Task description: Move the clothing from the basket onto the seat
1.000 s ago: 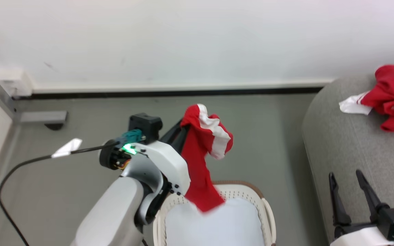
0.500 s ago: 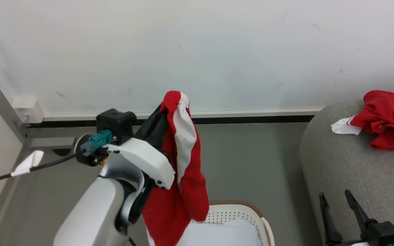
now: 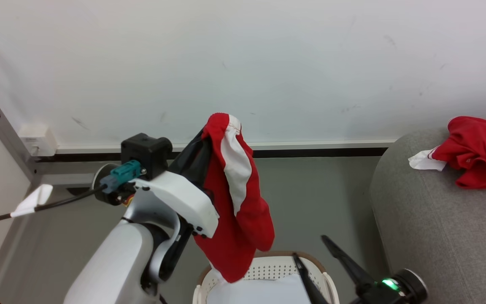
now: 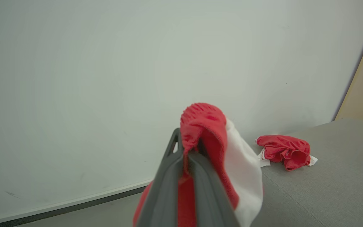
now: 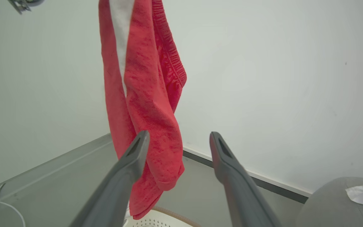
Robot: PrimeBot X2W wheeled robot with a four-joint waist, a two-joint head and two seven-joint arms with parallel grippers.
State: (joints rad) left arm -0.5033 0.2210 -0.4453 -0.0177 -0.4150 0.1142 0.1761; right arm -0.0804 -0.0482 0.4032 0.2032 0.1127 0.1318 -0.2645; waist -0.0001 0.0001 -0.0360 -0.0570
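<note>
Red clothing (image 3: 231,219), seemingly shorts, above basket (image 3: 274,269)

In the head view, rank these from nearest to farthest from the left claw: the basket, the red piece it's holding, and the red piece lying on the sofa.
1. Held red piece: pinched in the left claw, hanging beneath it.
2. Basket: below, at the bottom edge.
3. Other red piece: far right, lying on the sofa.
</note>
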